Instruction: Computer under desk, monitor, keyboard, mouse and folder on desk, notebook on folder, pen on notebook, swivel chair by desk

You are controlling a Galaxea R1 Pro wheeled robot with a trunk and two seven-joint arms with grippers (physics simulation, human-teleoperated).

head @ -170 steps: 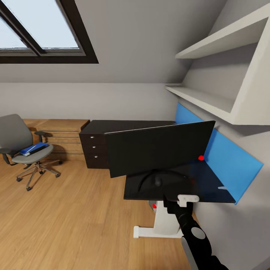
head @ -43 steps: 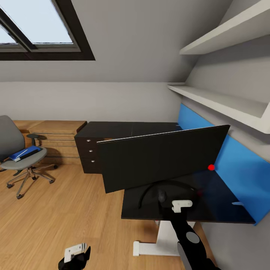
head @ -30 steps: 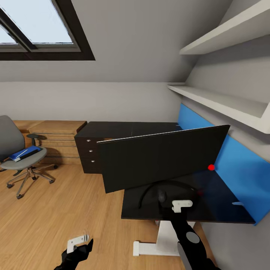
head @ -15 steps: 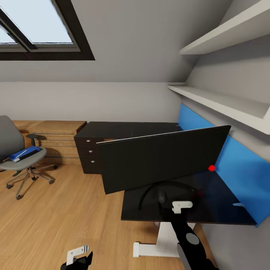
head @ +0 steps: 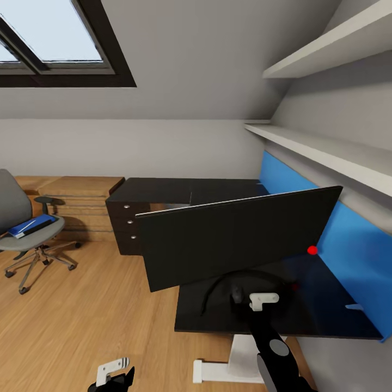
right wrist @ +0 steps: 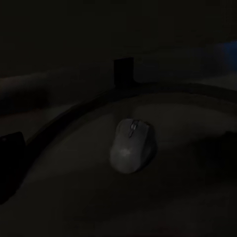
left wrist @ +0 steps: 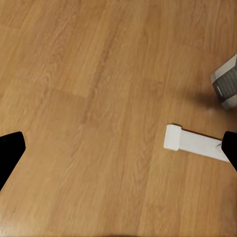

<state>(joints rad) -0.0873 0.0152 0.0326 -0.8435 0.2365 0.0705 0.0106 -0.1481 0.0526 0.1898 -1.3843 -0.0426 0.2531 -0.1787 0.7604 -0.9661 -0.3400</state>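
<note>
The wide black monitor stands tilted on the glossy black desk. The small grey mouse lies on the desk inside the curve of the monitor's foot. My right gripper hovers just over it, open, and the mouse lies free between the fingers. My left gripper hangs open over bare floor at the head view's lower left. The silver-grey computer stands on the floor beside the desk's white foot bar. The blue folder lies on the swivel chair. Keyboard, notebook and pen are out of view.
A dark drawer unit stands behind the monitor, with low oak shelving along the wall. White shelves and a blue wall panel border the desk's right side. Wood floor lies between the chair and the desk.
The head view has shifted slightly, so the monitor looks nearer and the chair further left. My left gripper sank lower than a second ago. The right gripper stays over the mouse.
</note>
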